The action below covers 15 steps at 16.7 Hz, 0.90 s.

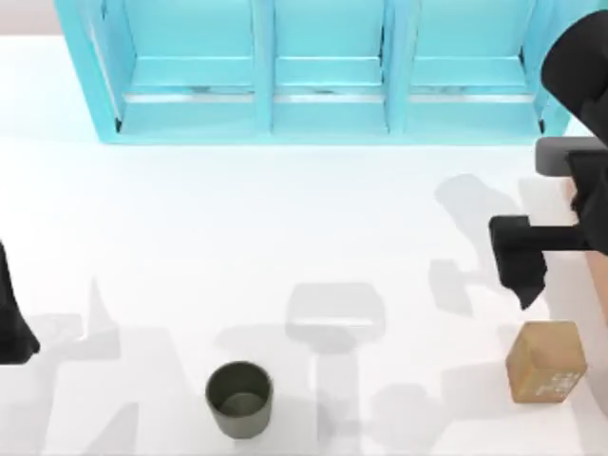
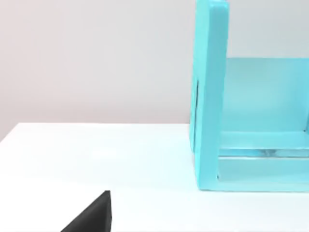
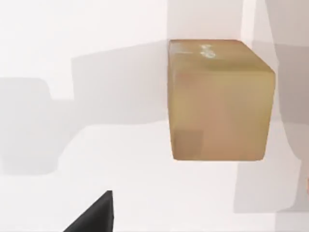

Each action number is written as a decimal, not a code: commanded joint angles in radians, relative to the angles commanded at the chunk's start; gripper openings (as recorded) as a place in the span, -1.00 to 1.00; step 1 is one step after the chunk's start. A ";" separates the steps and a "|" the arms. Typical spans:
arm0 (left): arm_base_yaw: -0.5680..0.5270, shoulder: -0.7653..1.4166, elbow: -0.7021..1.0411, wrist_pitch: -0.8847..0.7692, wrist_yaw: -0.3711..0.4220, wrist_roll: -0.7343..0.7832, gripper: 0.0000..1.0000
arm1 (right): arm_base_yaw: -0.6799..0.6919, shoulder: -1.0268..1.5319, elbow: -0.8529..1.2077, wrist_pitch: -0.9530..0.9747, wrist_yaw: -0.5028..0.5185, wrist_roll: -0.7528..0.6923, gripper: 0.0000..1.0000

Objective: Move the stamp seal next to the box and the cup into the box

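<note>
A big turquoise shelf unit (image 1: 323, 71) stood on the white table (image 1: 285, 218), along its far edge. It showed three open compartments side by side, each with a pale lower ledge.

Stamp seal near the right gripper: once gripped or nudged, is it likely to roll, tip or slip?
The stamp seal looks like a blocky cuboid resting on a flat face, so it probably slides rather than rolls or tips. Its flat sides should suit the right gripper; the smooth surface might slip slightly.
</note>
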 joint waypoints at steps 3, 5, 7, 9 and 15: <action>0.000 0.000 0.000 0.000 0.000 0.000 1.00 | -0.004 -0.015 0.095 -0.101 0.000 -0.003 1.00; 0.000 0.000 0.000 0.000 0.000 0.000 1.00 | -0.005 -0.020 0.109 -0.116 0.000 -0.004 1.00; 0.000 0.000 0.000 0.000 0.000 0.000 1.00 | -0.005 -0.020 0.109 -0.116 0.000 -0.004 1.00; 0.000 0.000 0.000 0.000 0.000 0.000 1.00 | 0.001 -0.013 0.109 -0.113 0.000 -0.001 1.00; 0.000 0.000 0.000 0.000 0.000 0.000 1.00 | 0.206 0.198 0.289 -0.086 0.000 0.204 1.00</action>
